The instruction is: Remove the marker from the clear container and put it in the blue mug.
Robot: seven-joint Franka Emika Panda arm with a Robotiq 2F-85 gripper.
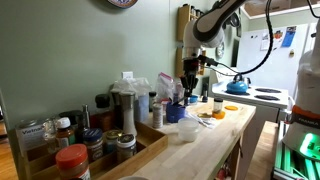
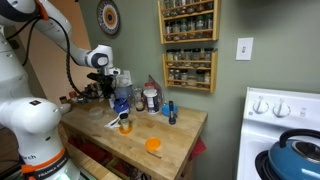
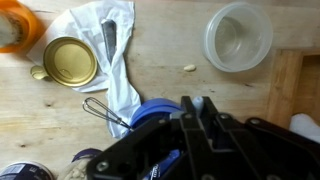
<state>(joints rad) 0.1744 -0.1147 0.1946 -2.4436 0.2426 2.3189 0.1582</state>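
Note:
My gripper (image 3: 198,112) is shut on the marker (image 3: 199,103), a pale stub that shows between the fingertips in the wrist view. The dark-blue mug (image 3: 150,113) sits right below and just left of the fingers, partly hidden by them. The clear container (image 3: 238,36) stands empty on the wooden counter, apart from the gripper. In both exterior views the gripper (image 1: 190,82) (image 2: 113,86) hangs low over the mug (image 1: 175,111) (image 2: 121,104). The clear container also shows in an exterior view (image 1: 187,131).
A white cloth (image 3: 112,45) with a whisk (image 3: 102,110), a gold lid (image 3: 70,61) and a jar on an orange lid (image 3: 17,24) lie near the mug. Jars and bottles crowd a wooden tray (image 1: 150,143). A light-blue kettle (image 2: 298,158) stands on the stove. A spice rack (image 2: 188,45) hangs on the wall.

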